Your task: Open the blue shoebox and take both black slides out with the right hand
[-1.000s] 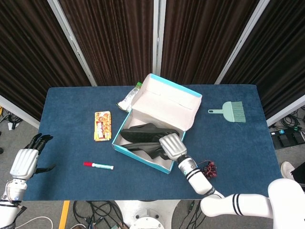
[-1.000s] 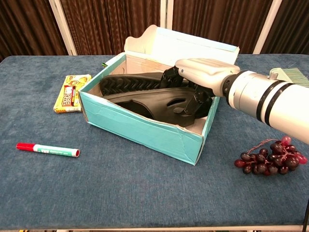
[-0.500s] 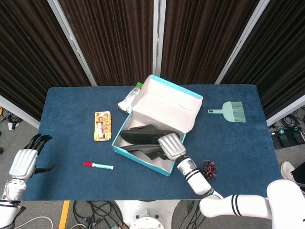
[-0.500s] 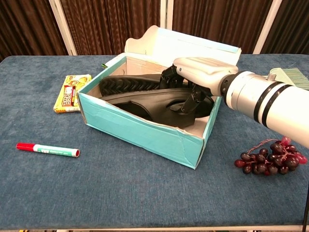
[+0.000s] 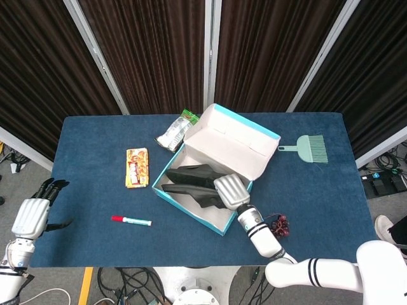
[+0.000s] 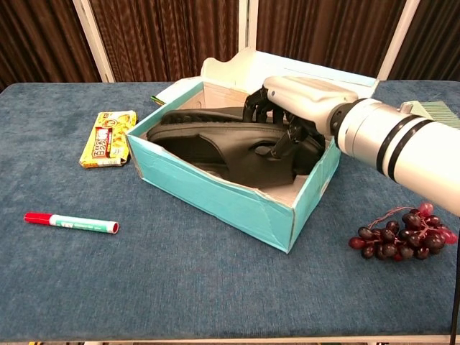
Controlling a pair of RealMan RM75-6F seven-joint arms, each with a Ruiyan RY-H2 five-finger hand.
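Observation:
The blue shoebox (image 5: pixel 191 202) (image 6: pixel 215 194) stands open at mid-table, its lid (image 5: pixel 236 143) (image 6: pixel 287 66) tipped back. Two black slides (image 5: pixel 191 184) (image 6: pixel 223 140) lie inside, one behind the other. My right hand (image 5: pixel 230 191) (image 6: pixel 298 100) reaches into the box's right end, and its fingers (image 6: pixel 284 140) grip the strap of the nearer slide. The near end of the box looks slightly turned. My left hand (image 5: pixel 33 215) hangs off the table's left edge with its fingers apart and nothing in it.
A red-capped marker (image 5: pixel 131 220) (image 6: pixel 70 223) lies near the front left. A yellow snack pack (image 5: pixel 137 168) (image 6: pixel 108 138) sits left of the box, a green-and-white packet (image 5: pixel 175 131) behind it. Dark grapes (image 5: pixel 278 225) (image 6: pixel 402 235) lie right of the box. A green brush (image 5: pixel 306 149) is at far right.
The right hand has pulled on the nearer slide, and the whole box has swung and shifted to the right. The left hand has stayed put.

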